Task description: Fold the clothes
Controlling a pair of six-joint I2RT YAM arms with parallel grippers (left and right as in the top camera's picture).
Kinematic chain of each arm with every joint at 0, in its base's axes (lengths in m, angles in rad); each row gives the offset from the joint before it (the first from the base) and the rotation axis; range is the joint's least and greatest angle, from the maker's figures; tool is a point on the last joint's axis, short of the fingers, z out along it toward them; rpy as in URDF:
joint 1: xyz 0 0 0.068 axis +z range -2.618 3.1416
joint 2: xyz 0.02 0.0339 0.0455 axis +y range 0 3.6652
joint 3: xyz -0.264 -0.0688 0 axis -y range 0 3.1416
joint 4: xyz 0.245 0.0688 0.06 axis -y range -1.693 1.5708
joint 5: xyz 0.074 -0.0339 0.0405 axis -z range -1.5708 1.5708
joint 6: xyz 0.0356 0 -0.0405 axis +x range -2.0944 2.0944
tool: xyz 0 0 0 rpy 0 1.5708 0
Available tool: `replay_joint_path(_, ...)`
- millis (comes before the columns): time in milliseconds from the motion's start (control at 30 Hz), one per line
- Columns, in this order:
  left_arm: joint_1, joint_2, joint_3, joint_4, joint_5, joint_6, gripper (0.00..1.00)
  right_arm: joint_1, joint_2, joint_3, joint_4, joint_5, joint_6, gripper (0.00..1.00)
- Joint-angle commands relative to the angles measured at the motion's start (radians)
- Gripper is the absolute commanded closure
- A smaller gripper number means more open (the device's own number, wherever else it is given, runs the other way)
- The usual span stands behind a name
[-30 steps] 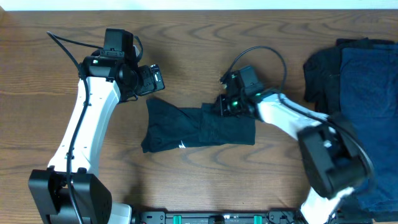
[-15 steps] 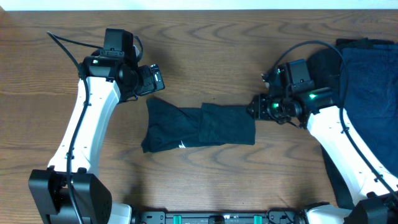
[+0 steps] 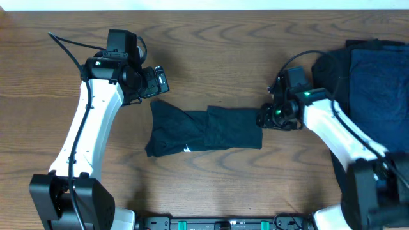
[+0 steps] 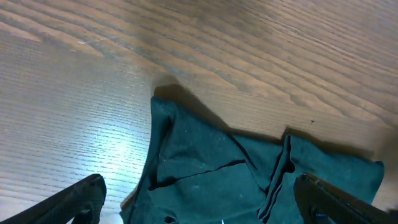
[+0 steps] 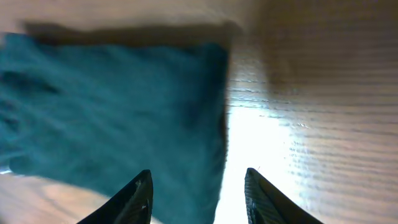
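A dark folded T-shirt (image 3: 201, 130) lies as a long band on the wooden table's middle, with a small white label (image 3: 186, 149) at its near edge. My right gripper (image 3: 262, 119) is open and empty at the shirt's right end; the right wrist view shows its fingers (image 5: 198, 194) over the cloth's edge (image 5: 124, 112). My left gripper (image 3: 161, 81) is open and empty, above the table just beyond the shirt's far left corner. The left wrist view shows the shirt (image 4: 249, 180) between its fingers (image 4: 205, 202). A pile of black and navy clothes (image 3: 367, 83) lies at the right.
The wooden table (image 3: 211, 51) runs bare along the far side and at the left. The pile of clothes reaches the table's right edge and continues toward the near right corner (image 3: 383, 198). The arms' bases stand at the near edge.
My right gripper has moved rightward to the shirt's right end. The left arm and shirt have not moved.
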Motion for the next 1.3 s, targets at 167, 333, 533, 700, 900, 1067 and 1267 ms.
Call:
replay_joint_path(167, 0.000, -0.005, 0.012, 0.000, 0.006, 0.003, 0.02, -0.005, 0.170, -0.011, 0.039, -0.050, -0.014, 0.59)
replay_joint_path(333, 0.001, -0.005, 0.012, 0.000, 0.006, 0.003, 0.02, -0.005, 0.181, -0.011, 0.058, -0.057, -0.014, 0.59)
replay_joint_path(533, 0.001, -0.005, 0.012, 0.000, 0.006, 0.003, 0.02, -0.005, 0.181, -0.011, 0.069, -0.074, -0.014, 0.61)
replay_joint_path(700, 0.000, -0.005, 0.012, 0.000, 0.006, 0.003, 0.02, -0.005, 0.181, -0.011, 0.077, -0.073, -0.014, 0.99)
replay_joint_path(900, 0.000, -0.005, 0.012, 0.000, 0.006, 0.003, 0.02, -0.050, 0.174, 0.010, 0.030, -0.042, -0.093, 0.99)
replay_joint_path(1067, 0.001, -0.005, 0.012, 0.000, 0.006, 0.003, 0.02, -0.169, 0.153, 0.087, -0.132, 0.051, -0.129, 0.99)
replay_joint_path(1267, 0.000, -0.005, 0.012, 0.000, 0.006, 0.003, 0.02, -0.312, 0.116, 0.169, -0.240, 0.113, -0.134, 0.99)
